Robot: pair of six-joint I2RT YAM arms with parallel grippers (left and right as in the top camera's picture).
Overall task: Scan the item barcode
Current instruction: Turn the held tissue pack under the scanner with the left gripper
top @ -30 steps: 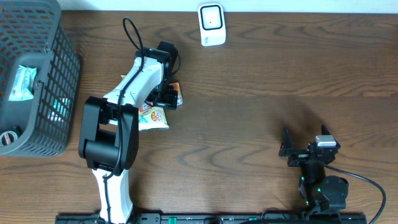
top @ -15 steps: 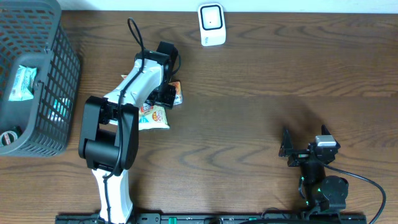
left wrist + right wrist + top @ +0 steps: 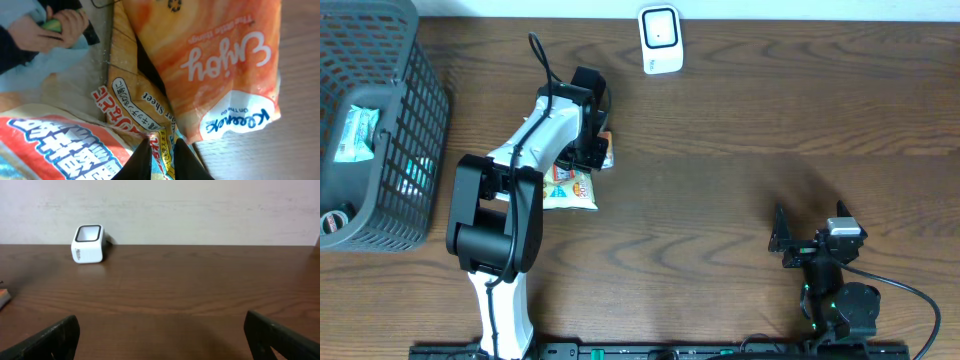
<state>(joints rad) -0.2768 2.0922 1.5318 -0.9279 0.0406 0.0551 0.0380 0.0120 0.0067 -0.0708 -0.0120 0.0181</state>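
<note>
The right gripper (image 3: pixel 810 238), toward the bench's (image 3: pixel 740 150) near edge, gapes wide and holds nothing. Left of centre, the left gripper (image 3: pixel 162 152) has its jaws nearly together, apparently nipping the far corner of the wet-wipe packet (image 3: pixel 572 190). The packet is white and yellow with red Japanese print, its long axis seemingly left to right. Touching it is an orange packet (image 3: pixel 215 65) reading "Enjoy" and "On The Go", and a white scanner (image 3: pixel 660 40) sits at the far edge.

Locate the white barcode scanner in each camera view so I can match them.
Overhead: white scanner at the top edge, centre, on the table.
Left wrist: not in it; packets fill the frame.
Right wrist: upper left, at the table's far edge.
Shared landmark: the dark wooden table.
</note>
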